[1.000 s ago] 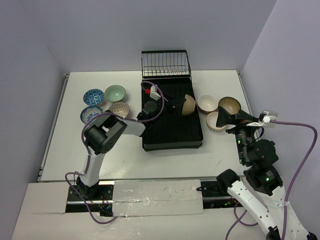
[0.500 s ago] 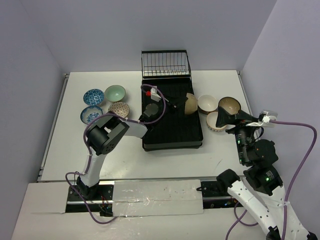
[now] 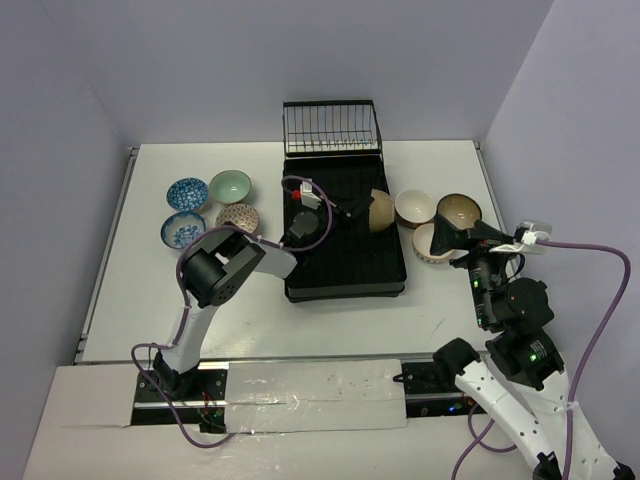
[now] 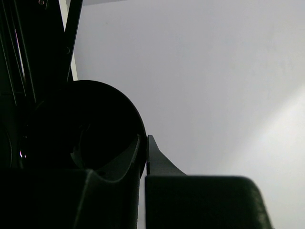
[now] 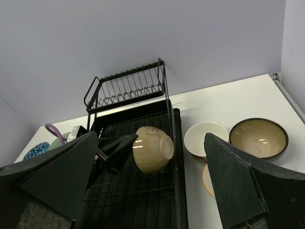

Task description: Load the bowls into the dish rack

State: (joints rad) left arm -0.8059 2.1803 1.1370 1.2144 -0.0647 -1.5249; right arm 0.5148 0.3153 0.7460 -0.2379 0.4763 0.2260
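My left claw is pinched almost closed on the rim of a tan bowl, holding it on its side over the dish rack, near its right edge. My right claw gapes wide and empty just right of the rack, by three bowls; four other bowls sit left of it

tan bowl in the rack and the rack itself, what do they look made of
Tan bowl: likely glazed ceramic, given the glossy highlight on its smooth outside. Dish rack: the thin black wire basket is probably coated metal; the ribbed floor is matte black, plastic or metal, unclear which.
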